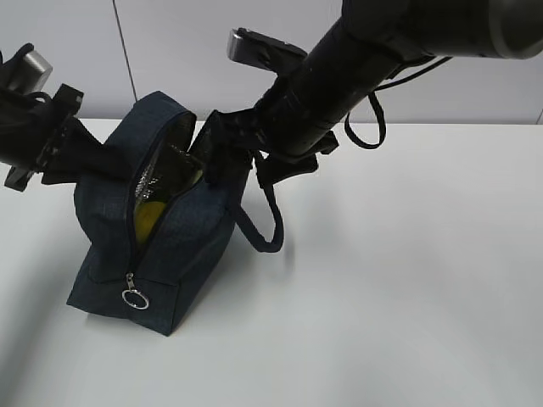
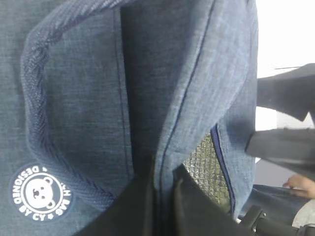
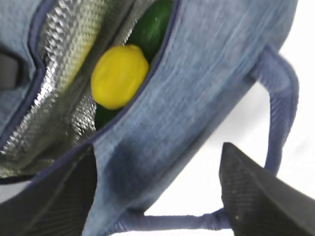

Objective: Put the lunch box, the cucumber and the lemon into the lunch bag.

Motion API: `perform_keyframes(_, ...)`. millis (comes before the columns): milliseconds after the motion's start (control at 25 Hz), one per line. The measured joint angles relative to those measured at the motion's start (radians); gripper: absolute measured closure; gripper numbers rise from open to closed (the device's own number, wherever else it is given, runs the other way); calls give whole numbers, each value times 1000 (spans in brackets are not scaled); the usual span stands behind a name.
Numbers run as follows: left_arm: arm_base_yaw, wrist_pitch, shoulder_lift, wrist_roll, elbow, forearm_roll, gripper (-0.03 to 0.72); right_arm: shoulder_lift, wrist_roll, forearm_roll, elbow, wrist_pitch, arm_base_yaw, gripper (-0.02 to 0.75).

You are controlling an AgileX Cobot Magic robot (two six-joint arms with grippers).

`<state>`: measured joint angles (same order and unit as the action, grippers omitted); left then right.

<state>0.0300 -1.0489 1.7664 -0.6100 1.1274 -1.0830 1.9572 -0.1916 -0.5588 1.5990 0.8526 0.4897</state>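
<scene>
White table [image 1: 407, 297] under a pale wall, and the left gripper [image 2: 162, 206] is pinching the lunch bag [image 1: 182, 246] by its opening edge, jaws clamped together on the fabric. Inside, the lemon [image 3: 119, 76] is lying on the cucumber [image 3: 152, 24] against silver lining. The right gripper [image 3: 157, 196] is hovering over the bag's side, jaws wide apart.

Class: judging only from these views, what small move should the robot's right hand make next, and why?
Probably bring the right hand onto the bag's side and close on the fabric: it is open and holds nothing, while the bumpy yellow lemon and dark green cucumber already lie inside the open navy fabric lunch bag.
</scene>
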Motion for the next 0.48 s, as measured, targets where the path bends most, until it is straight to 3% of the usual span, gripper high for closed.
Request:
perform_keyframes(280, 0, -3, 0, 0, 0, -5, 688, 20, 50, 18, 0, 10, 0, 162)
perform_keyframes(480, 0, -3, 0, 0, 0, -8, 688, 55, 63, -29, 0, 6, 0, 169)
